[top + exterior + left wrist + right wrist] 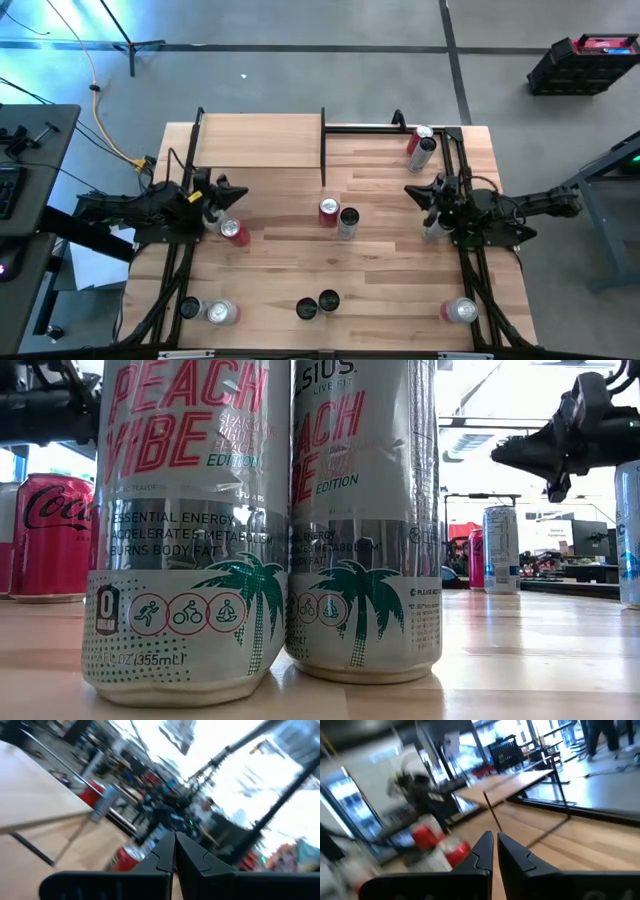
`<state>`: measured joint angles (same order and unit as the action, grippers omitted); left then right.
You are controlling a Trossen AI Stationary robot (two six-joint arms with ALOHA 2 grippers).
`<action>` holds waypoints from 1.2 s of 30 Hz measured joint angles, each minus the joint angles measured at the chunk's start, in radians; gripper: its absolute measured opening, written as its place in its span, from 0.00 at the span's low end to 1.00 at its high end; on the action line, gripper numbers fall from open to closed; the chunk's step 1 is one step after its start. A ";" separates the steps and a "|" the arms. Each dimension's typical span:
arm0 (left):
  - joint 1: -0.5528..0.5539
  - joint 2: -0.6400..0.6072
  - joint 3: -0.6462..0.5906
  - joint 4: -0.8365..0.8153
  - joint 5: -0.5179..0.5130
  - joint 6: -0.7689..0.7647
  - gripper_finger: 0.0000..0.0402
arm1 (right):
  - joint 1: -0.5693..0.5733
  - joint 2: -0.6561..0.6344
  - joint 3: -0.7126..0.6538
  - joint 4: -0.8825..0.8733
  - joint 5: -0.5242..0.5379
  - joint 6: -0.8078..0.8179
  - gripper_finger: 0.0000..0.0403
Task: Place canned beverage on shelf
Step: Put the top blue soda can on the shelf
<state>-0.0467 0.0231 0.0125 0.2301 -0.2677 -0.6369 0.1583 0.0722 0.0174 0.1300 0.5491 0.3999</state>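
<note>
grey floor [300, 80], black crate [583, 63]

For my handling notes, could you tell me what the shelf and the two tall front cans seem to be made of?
Shelf: pale wood planks, matte, visible grain; its posts look like thin black metal. Tall cans: apparently thin aluminium, glossy silver print with reflections; the nearer one is dented near its base.

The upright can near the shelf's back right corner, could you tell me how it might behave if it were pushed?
The upright can rests on its base, so a sideways nudge would probably slide or tip it. Its smooth metal wall looks slippery, and the thin skin could dent under a hard squeeze.
</note>
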 joint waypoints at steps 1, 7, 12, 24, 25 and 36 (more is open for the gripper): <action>0.000 0.004 0.000 0.010 -0.028 -0.002 0.01 | -0.002 0.000 0.000 0.029 0.000 0.040 0.03; 0.000 0.045 0.001 0.148 -0.093 0.099 0.01 | -0.030 0.003 0.020 0.123 0.028 0.123 0.03; 0.000 0.138 0.047 0.201 -0.127 0.225 0.01 | -0.034 0.079 0.167 0.069 0.119 0.082 0.03; 0.021 0.442 0.283 0.178 -0.352 0.412 0.01 | -0.035 0.515 0.620 -0.230 0.432 -0.046 0.07; 0.030 0.458 0.303 0.174 -0.363 0.427 0.01 | -0.035 0.548 0.654 -0.256 0.446 -0.053 0.09; 0.127 0.518 0.446 0.018 -0.382 0.425 0.20 | -0.246 0.826 1.131 -0.859 0.270 0.298 0.61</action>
<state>0.0798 0.5415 0.4582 0.2485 -0.6496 -0.2118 -0.0879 0.8986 1.1481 -0.7292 0.8190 0.6978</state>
